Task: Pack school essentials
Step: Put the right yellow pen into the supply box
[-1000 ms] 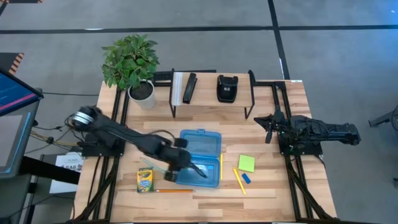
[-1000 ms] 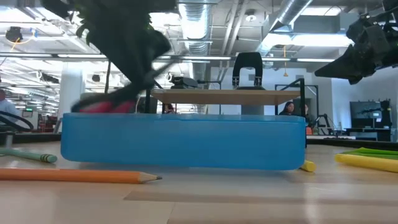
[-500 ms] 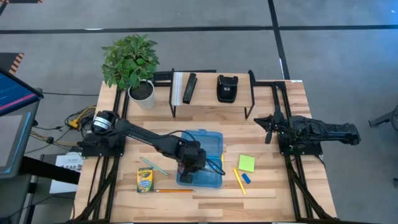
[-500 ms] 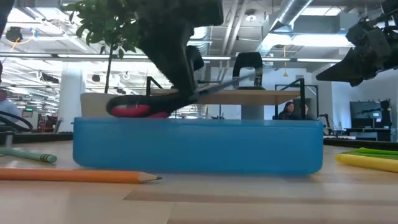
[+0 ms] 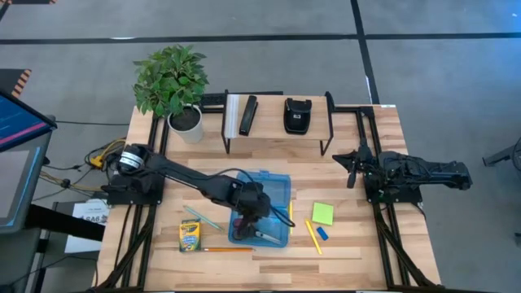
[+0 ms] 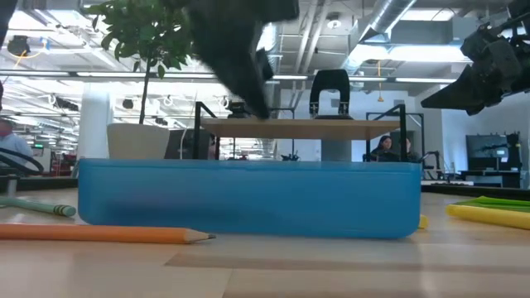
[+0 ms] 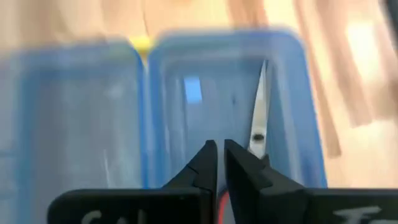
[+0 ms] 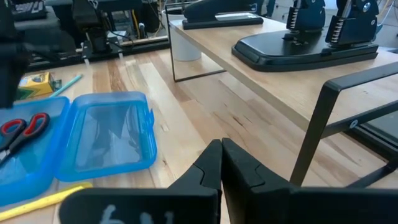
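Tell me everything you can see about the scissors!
The scissors are small, with red loop handles and shiny metal blades joined by a dark pivot. They lie flat and closed inside the open blue plastic box, along one wall. The left gripper hovers just above them, fingers together and not holding them.

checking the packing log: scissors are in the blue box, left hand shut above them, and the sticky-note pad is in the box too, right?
Not quite: the sticky-note pad lies on the table beside the blue box, as the high view shows. The scissors are inside, and the left hand is shut above them.
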Controlling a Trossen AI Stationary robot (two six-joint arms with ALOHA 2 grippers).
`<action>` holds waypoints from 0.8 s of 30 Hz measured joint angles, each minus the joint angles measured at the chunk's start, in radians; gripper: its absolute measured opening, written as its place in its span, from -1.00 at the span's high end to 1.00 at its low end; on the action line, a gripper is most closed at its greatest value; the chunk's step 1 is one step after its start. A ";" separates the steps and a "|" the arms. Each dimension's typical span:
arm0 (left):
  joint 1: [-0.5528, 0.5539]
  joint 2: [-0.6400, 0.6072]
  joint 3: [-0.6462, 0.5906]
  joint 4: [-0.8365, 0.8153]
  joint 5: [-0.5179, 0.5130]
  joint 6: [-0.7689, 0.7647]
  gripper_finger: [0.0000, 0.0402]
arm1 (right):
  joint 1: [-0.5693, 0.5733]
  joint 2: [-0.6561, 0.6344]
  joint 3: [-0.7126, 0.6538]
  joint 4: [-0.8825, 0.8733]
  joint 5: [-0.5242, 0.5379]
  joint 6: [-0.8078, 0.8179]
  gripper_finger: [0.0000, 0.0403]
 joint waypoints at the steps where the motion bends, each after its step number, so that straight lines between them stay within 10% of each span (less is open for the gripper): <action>1: 0.000 -0.016 0.000 0.003 0.000 0.013 0.87 | 0.000 0.000 0.000 0.000 0.000 0.000 0.87; 8: -0.008 -0.193 -0.078 0.121 -0.002 0.090 0.79 | 0.000 0.000 0.000 -0.004 0.000 0.000 0.87; 24: -0.099 -0.721 -0.772 0.944 -0.008 0.063 0.92 | 0.000 0.000 0.000 -0.006 0.000 0.000 0.87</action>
